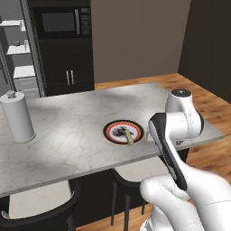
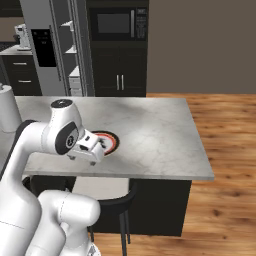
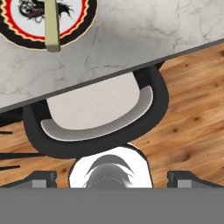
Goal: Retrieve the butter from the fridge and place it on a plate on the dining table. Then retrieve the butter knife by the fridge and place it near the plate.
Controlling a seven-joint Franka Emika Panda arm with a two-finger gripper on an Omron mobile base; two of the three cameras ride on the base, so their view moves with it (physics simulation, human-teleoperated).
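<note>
The pale yellow oblong stick of butter (image 1: 129, 137) lies on the round red-rimmed plate (image 1: 111, 127) with its dark patterned centre, one end reaching out to the plate's near rim, and the plate sits near the front edge of the long white-grey marble dining table (image 1: 67, 135). The two-finger gripper (image 3: 112, 177) hangs off that front edge, beside the plate, above a dark-framed stool with a pale seat (image 3: 94, 111), its jaws spread wide and empty. The slim dark knife remains to be fetched; the risk I see is the folded arm sweeping over the plate as the base leaves and knocking the butter off.
</note>
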